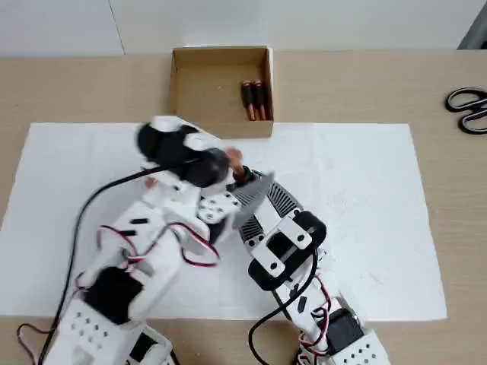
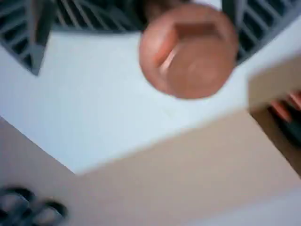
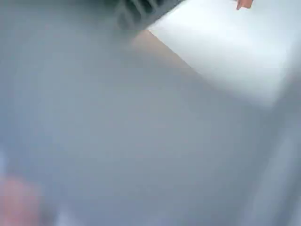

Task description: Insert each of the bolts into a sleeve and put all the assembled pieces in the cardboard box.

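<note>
Two assembled orange-and-dark pieces (image 1: 256, 100) lie against one inner wall of the cardboard box (image 1: 199, 91) at the table's far side. Just in front of the box both arms meet over the white sheet. My left gripper (image 1: 230, 169) is open around an orange bolt (image 1: 234, 158), whose round end (image 2: 188, 47) shows close up between the grey ribbed fingers (image 2: 28, 28). A dark sleeve (image 1: 243, 176) continues from the bolt towards my right gripper (image 1: 249, 182), which is shut on it. The right wrist view is blurred, with a speck of orange (image 3: 244, 4) at its edge.
A white paper sheet (image 1: 365, 205) covers the middle of the wooden table. Black scissors (image 1: 468, 110) lie at the table's far right, also in the left wrist view as scissors (image 2: 28, 209). The box's near wall (image 1: 251, 128) stands just beyond the grippers.
</note>
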Tool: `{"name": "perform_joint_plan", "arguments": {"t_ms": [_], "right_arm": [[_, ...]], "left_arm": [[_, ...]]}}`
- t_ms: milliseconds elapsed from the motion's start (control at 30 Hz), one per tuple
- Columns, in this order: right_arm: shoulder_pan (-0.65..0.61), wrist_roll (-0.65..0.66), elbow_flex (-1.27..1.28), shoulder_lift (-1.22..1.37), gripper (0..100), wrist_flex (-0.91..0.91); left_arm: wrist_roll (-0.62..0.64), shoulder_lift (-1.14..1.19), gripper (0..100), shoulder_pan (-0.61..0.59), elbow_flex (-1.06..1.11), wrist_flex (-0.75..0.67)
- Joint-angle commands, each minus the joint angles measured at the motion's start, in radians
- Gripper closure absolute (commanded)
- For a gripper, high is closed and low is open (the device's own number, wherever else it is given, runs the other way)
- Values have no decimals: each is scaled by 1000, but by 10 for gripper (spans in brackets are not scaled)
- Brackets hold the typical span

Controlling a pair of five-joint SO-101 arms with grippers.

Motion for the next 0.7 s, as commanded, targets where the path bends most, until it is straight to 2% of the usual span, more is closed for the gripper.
{"name": "perform_joint_plan", "arguments": {"t_ms": [0, 133, 267, 400, 467, 567, 600, 667], "right_arm": [[-2, 5, -37, -10, 995, -12], [-2, 5, -37, -10, 995, -10], [-2, 5, -37, -10, 995, -10], [54, 5, -37, -7, 995, -10], [97, 5, -35, 1, 995, -7], [127, 5, -55, 2, 996, 104], [130, 5, -74, 4, 996, 165], [143, 5, -121, 15, 996, 240]], "left_arm": [[-78, -15, 761, -78, -107, -2], [-126, -17, 761, -140, -171, 14], [-130, -17, 761, -80, -180, 109], [-146, -31, 766, -126, -232, 78], [-167, -74, 814, -178, -251, 69], [-216, -172, 979, -218, -202, 69], [-230, -210, 1000, -226, -171, 69], [-233, -292, 972, -247, -82, 68]]}}
